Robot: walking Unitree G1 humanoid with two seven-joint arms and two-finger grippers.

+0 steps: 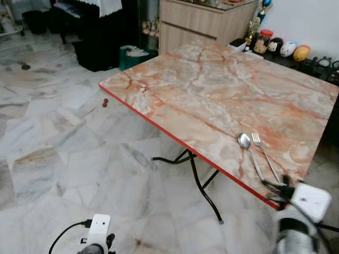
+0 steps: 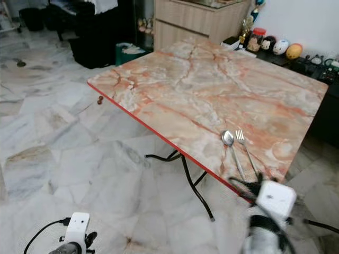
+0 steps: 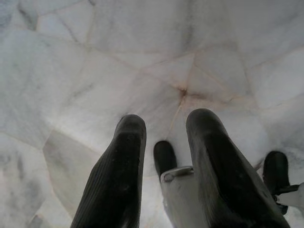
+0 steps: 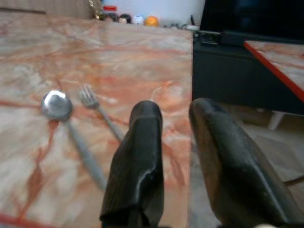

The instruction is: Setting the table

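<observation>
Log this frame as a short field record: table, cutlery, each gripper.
table: marble-pattern top with red edge, black folding legs
spoon: lying on the table near its front edge
fork: beside the spoon, to its right, roughly parallel
right gripper: open, empty, at the table edge by the cutlery handles
left gripper: open, empty, high over the marble floor

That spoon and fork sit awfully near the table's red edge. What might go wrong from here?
The spoon and fork lie side by side with their handle ends close to the table edge, right by the right gripper. A careless nudge as that arm moves might push them off onto the marble floor. They also lie close together, so moving one could shift the other.
</observation>
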